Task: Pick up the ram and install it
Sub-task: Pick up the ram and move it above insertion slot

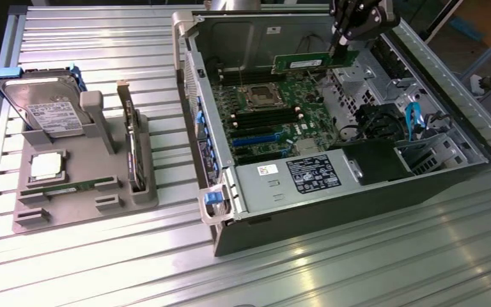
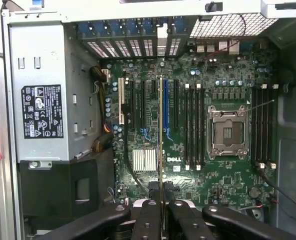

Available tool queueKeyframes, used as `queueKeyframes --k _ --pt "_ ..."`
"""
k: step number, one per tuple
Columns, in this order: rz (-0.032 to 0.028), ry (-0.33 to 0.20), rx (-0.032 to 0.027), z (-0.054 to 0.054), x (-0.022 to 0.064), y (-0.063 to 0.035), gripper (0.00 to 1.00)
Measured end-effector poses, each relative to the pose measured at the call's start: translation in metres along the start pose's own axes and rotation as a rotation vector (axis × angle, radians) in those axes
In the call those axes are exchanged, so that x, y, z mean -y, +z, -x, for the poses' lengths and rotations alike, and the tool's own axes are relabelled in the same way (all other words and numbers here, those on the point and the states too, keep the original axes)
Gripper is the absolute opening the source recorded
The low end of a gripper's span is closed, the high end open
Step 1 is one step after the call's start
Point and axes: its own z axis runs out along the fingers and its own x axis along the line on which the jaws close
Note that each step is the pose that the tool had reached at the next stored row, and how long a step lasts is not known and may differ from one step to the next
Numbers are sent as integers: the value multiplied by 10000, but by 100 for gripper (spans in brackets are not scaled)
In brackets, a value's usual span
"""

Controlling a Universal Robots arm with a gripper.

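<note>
ram (image 1: 301, 62) pinched edge-on in jaws, poised above motherboard (image 2: 227, 182), long axis parallel to memory slots (image 2: 193, 125), offset sideways from them.

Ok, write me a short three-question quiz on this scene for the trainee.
1. True or false: the hand is shut on the ram, held above the open computer case.
2. What lies flat in the grey tray near the processor chip? A) a second ram stick B) a screwdriver C) a cooling fan
3. Fill in: in the exterior view, the grey tray sits to the ____ of the computer case.

Key: 1 true; 2 A; 3 left.
</note>
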Motion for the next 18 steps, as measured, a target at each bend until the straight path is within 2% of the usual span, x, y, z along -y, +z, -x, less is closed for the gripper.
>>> queueKeyframes --k 14,18 --pt "0 0 -8 352 -7 -15 12" --pt "-1 -1 -8 375 -7 -16 12"
